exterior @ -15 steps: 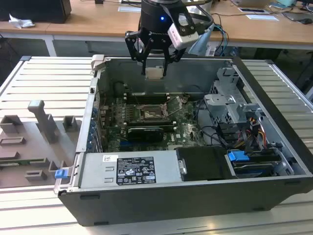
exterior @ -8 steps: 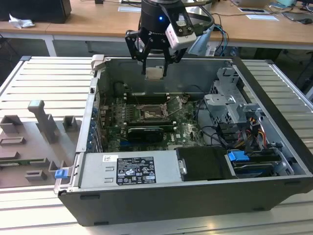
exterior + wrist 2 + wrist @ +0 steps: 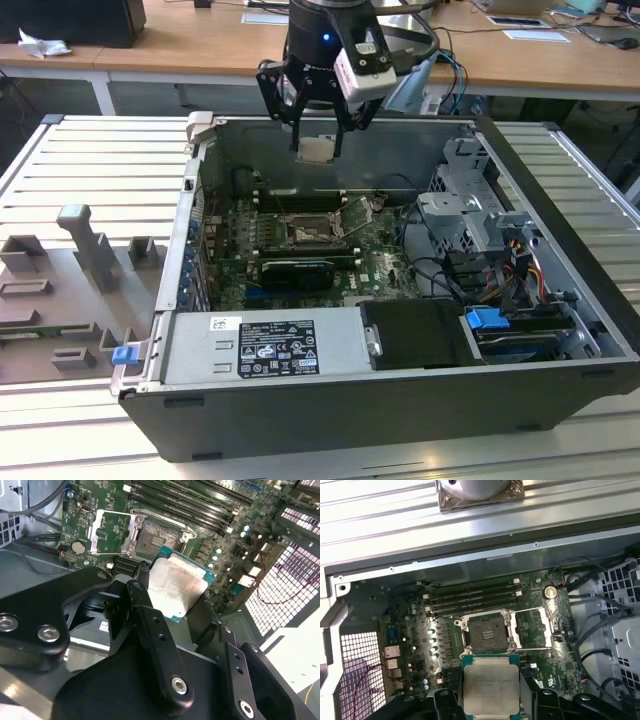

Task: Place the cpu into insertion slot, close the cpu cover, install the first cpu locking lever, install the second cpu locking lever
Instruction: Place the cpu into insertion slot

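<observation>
Tool [image 3: 318, 146] is gripping the cpu [image 3: 491, 687] by two opposite edges, fingers [image 3: 142, 597] narrow on it, holding it flat in the air over the open case [image 3: 330, 420]. Slot [image 3: 487, 632] is sitting below the tool, bare. Cover [image 3: 532, 627] is lying flipped open just beside the slot. Cpu is looking light, stiff, thin and smooth-edged, so probably slippery. Underside contacts and slot pins are likely fragile. Taking it by the edges is looking right.
</observation>
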Available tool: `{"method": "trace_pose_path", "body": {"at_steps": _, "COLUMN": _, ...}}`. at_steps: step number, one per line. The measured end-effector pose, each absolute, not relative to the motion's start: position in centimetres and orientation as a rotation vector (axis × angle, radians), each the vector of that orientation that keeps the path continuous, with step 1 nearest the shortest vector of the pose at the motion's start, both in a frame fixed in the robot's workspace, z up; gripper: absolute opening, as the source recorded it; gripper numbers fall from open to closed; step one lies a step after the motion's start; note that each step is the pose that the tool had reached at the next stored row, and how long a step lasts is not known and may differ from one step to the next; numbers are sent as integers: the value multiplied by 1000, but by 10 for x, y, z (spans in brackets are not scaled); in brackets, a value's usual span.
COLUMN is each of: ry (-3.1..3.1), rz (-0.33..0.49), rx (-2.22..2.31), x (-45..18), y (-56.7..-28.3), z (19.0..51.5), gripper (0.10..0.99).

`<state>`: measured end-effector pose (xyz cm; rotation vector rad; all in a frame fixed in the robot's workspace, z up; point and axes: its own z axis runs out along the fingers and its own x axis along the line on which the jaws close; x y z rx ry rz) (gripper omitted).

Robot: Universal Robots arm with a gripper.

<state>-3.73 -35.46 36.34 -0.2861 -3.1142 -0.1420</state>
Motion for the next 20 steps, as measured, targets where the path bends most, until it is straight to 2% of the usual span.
{"method": "trace_pose_path", "body": {"at_steps": 20, "ry": -3092, "rz": -143, "rx": -512, "x": -37, "y": -355, "z": 363, "gripper": 541}}
